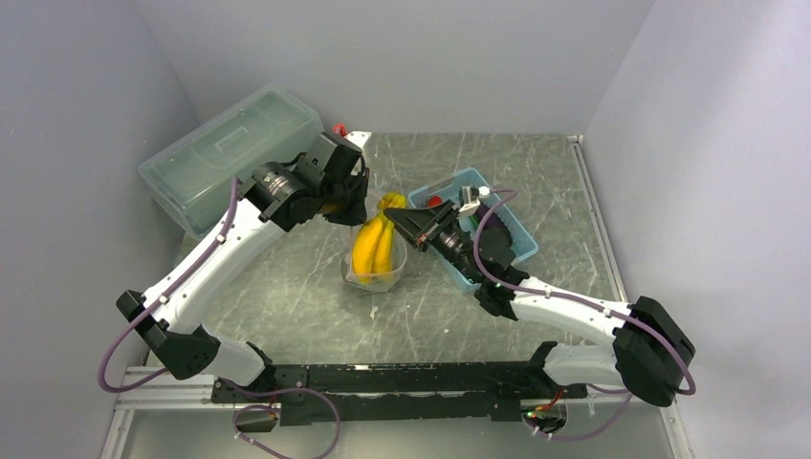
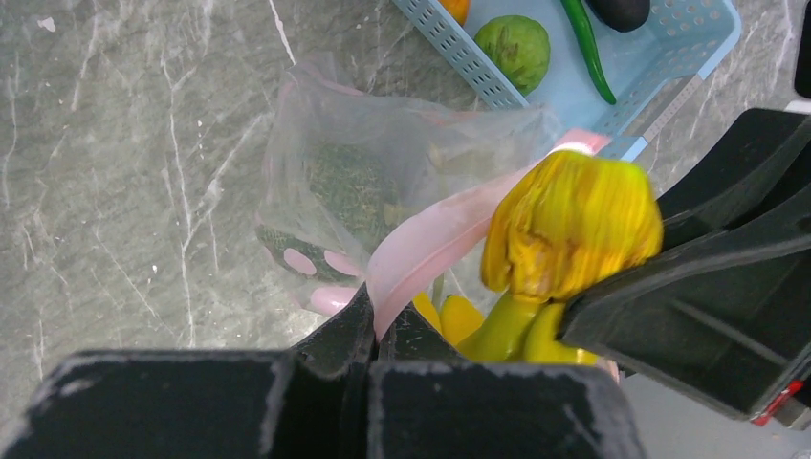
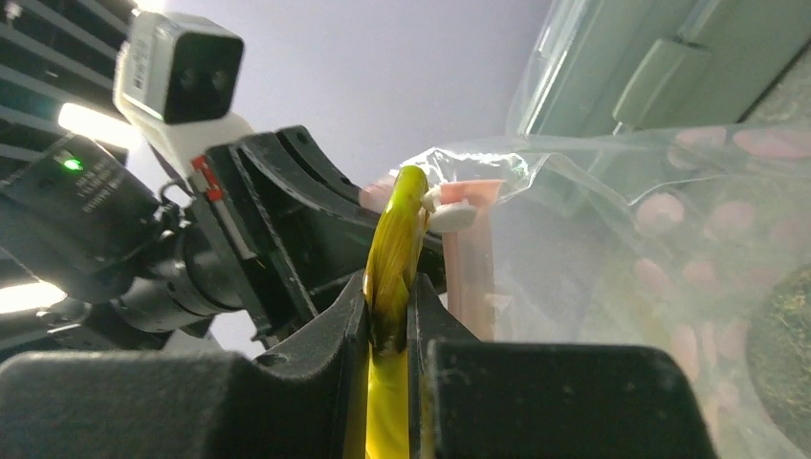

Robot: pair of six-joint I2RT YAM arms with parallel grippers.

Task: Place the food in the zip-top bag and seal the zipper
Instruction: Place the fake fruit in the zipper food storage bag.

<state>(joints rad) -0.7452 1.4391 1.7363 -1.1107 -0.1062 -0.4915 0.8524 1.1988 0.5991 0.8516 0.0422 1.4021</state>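
Observation:
The zip-top bag [image 1: 375, 273] stands open mid-table, clear with pink dots. The yellow bananas [image 1: 375, 244] stand upright in its mouth. My right gripper [image 3: 387, 298] is shut on the bananas' stem [image 3: 392, 258] and reaches in from the right [image 1: 400, 218]. My left gripper [image 2: 384, 316] is shut on the pink zipper strip [image 2: 449, 234] at the bag's far-left rim [image 1: 351, 207]. A dull-green round patch of table top shows through the bag. The banana crown [image 2: 569, 225] shows beside the strip.
The light-blue basket [image 2: 669, 81] behind the right gripper holds a green round fruit [image 2: 514, 48], a green chili [image 2: 588, 48], a dark piece [image 2: 622, 11] and an orange piece [image 2: 457, 8]. A large translucent lidded box [image 1: 230, 153] stands at the back left.

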